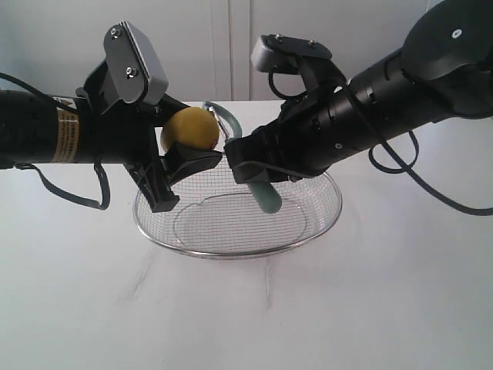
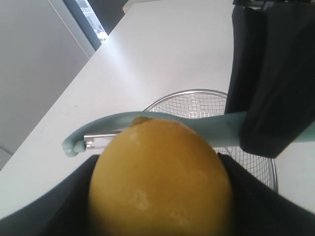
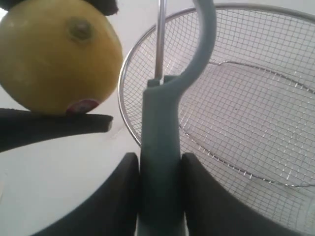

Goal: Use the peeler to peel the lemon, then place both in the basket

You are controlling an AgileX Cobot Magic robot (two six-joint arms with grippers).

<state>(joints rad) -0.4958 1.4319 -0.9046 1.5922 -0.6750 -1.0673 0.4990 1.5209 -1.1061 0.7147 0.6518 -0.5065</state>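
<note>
My left gripper (image 1: 185, 146) is shut on the yellow lemon (image 1: 189, 129) and holds it in the air above the left rim of the wire basket (image 1: 308, 227). Close up, the lemon (image 2: 160, 179) sits between the black fingers (image 2: 56, 196). My right gripper (image 1: 245, 158) is shut on the pale teal peeler (image 1: 266, 196) by its handle (image 3: 160, 147). The peeler's looped head and blade (image 2: 101, 140) lie at the lemon's right side. In the right wrist view the lemon (image 3: 59, 54) is just beside the blade (image 3: 160, 39).
The basket (image 3: 256, 108) rests on a white table (image 1: 385, 301) and holds nothing that shows. Both arms meet above it. A pale wall stands behind the table.
</note>
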